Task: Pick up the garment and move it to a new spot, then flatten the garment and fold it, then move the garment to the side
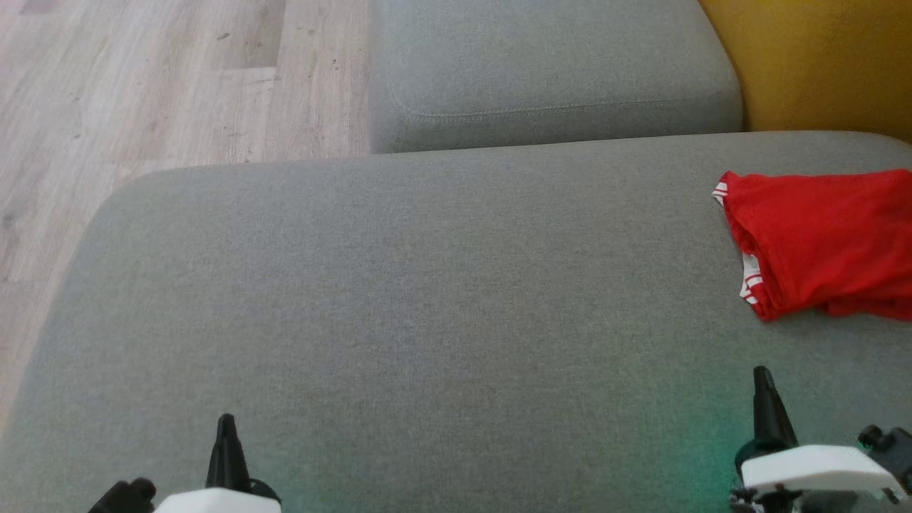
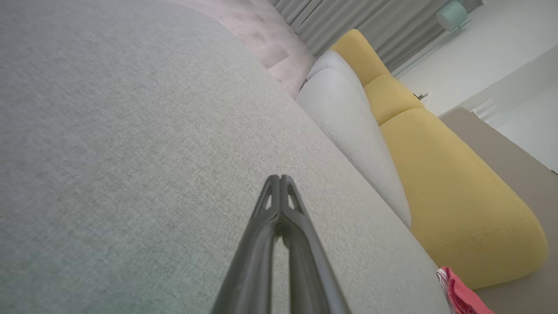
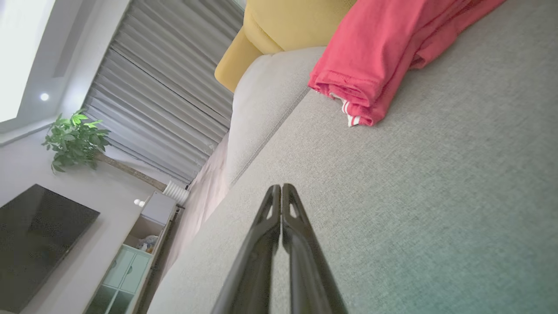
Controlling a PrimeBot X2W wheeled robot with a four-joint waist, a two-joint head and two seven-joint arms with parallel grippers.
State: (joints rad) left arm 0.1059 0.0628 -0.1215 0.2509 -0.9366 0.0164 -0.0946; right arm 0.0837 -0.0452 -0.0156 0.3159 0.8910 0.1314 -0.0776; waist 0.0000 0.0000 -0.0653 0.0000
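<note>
Red garment [image 1: 819,242] is lying folded on the grey sofa seat [image 1: 427,285], far right side, near the yellow cushion [image 1: 819,64], w/ white-striped trim showing at its left edge. Left end effector [image 1: 226,431] is hovering over bare seat at lower left, well apart from the garment, fingers pressed together, gripping nothing. Right end effector [image 1: 762,388] is hanging at lower right, near the garment but not touching it, fingers also pressed together, empty.

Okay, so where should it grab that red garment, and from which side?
Grip the thick folded edge by the white-striped trim, coming from the left with the right hand, probably: the red garment lies bunched there, raised off the cushion, nearest that hand.
</note>
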